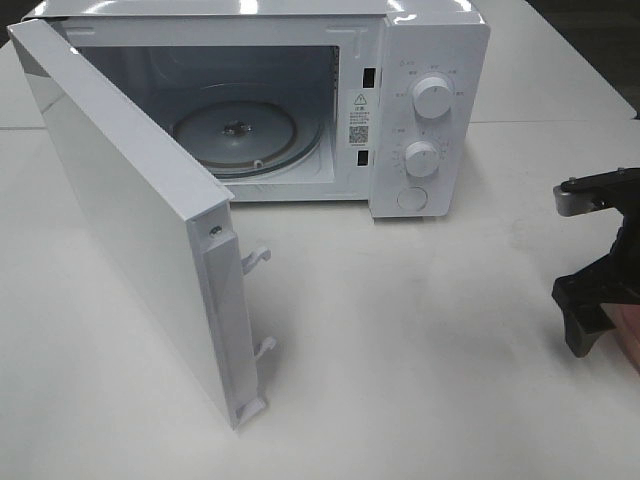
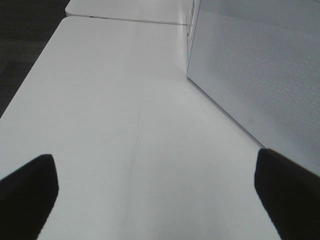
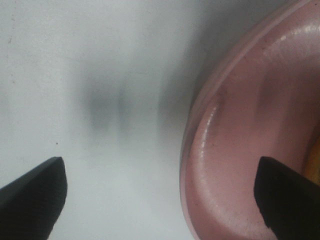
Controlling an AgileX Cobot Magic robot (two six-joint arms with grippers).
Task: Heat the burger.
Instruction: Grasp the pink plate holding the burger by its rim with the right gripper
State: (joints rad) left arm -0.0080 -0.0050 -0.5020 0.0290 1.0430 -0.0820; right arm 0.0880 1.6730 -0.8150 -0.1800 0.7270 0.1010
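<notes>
A white microwave (image 1: 430, 110) stands at the back of a pale tabletop (image 1: 420, 350). Its door (image 1: 120, 220) is swung wide open toward the left, and the glass turntable (image 1: 235, 130) inside is bare.

At the far right edge of the high view, the right end effector (image 3: 160, 195) hangs low over the rim of a round pink plate (image 3: 235, 150). Its two dark fingers are spread apart with nothing gripped. One finger sits over the tabletop just outside the rim and the other over the plate's inner surface.

The left end effector (image 2: 160, 195) is also spread apart and empty, low over bare tabletop beside a white perforated panel of the microwave. It does not show in the high view.

The burger is not clearly visible in any view. A thin yellow-orange sliver at the edge of the right wrist view, on the plate, may be part of it, but that cannot be confirmed. It is not in the oven.

The step in hand appears to be the pickup, with the oven already opened. The next move likely calls for the right arm to centre over the burger, or straddle the plate rim squarely, close firmly, then carry the load across to the turntable while clearing the open door.
</notes>
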